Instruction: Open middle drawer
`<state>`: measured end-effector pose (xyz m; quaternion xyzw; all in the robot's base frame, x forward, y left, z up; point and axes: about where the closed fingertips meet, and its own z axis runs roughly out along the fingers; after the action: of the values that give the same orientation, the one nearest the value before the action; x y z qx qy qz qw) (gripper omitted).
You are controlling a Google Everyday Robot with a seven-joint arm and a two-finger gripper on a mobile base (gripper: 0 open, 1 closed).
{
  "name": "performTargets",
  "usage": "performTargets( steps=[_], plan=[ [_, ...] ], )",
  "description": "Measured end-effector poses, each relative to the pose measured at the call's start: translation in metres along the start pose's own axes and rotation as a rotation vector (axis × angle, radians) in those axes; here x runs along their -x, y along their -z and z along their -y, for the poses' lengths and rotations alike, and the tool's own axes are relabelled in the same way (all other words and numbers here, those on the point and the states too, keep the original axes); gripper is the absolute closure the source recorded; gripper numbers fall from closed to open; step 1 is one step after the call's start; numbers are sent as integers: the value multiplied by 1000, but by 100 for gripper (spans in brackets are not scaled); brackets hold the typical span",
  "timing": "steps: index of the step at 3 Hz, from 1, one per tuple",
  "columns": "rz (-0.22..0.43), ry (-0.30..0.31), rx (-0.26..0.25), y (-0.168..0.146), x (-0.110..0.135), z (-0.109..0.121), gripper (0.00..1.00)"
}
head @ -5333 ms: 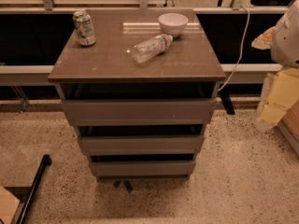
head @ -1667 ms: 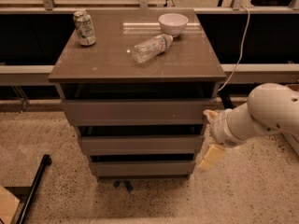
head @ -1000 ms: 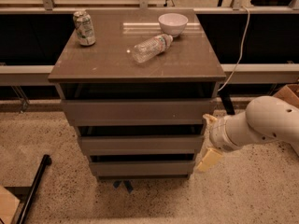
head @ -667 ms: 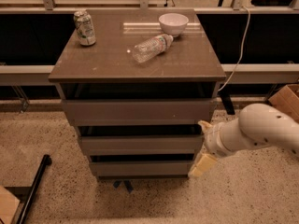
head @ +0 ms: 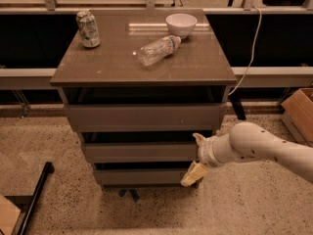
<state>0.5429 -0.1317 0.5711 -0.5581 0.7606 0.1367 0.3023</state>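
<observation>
"While you're standing over there, where is the tool (head: 196, 155) sitting?"

"Low down, at the right end of the middle drawer (head: 139, 152). It's on the end of that white arm (head: 259, 148), which comes in from the right above the speckled floor (head: 254, 204). Its two tan fingers (head: 193, 174) are spread apart, one above the corner of the drawer front and one below it, and they grip nothing. Whether they touch the front, I can't tell."

"And the drawer itself?"

"It's the second of three stacked under the counter (head: 205, 67). Its flat grey-brown front lies between the narrow bottom drawer (head: 144, 176) and the taller top drawer (head: 146, 116), with a dark gap above it."

"Anything up on top?"

"A clear plastic bottle (head: 157, 49) lies on its side near the middle. Further back, a drinks can (head: 88, 29) stands at the left and a white bowl (head: 181, 23) at the right, well apart. Beyond them, a white cable (head: 249, 48) hangs down past the right edge."
</observation>
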Motion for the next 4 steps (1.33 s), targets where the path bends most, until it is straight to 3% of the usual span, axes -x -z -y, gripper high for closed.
performTargets(
  steps=[2,4],
  plan=[
    [43,-64,67,-85,-33,25,0],
    [66,-111,75,-139,-64,68,0]
  ],
)
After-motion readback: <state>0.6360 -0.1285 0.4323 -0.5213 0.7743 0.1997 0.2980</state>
